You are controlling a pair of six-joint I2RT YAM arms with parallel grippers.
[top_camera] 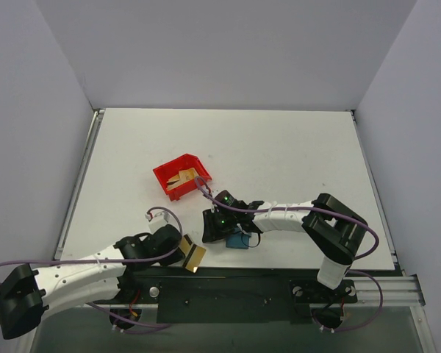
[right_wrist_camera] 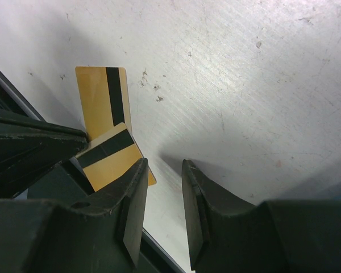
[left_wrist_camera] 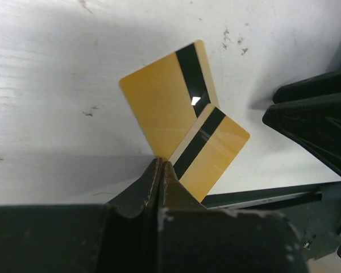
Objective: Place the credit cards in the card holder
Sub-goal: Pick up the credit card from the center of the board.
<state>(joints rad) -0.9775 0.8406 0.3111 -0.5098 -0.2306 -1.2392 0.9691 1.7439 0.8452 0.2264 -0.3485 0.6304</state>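
Observation:
Two gold credit cards with dark stripes lie near the table's front edge. My left gripper (left_wrist_camera: 161, 164) is shut on the corner of one credit card (left_wrist_camera: 211, 152), which overlaps the other credit card (left_wrist_camera: 159, 105), flat on the table. From above, my left gripper (top_camera: 180, 248) shows with the pinched card (top_camera: 194, 257) sticking out to its right. My right gripper (right_wrist_camera: 163, 165) stands open just beside the cards (right_wrist_camera: 109, 162), with nothing between its fingers. The teal card holder (top_camera: 239, 240) lies partly under the right arm, just right of my right gripper (top_camera: 208, 229).
A red bin (top_camera: 182, 175) holding more gold cards stands behind the grippers. The table's front edge and black base rail (top_camera: 228, 290) run right by the cards. The right gripper's dark body (left_wrist_camera: 315, 122) crowds the left wrist view's right side.

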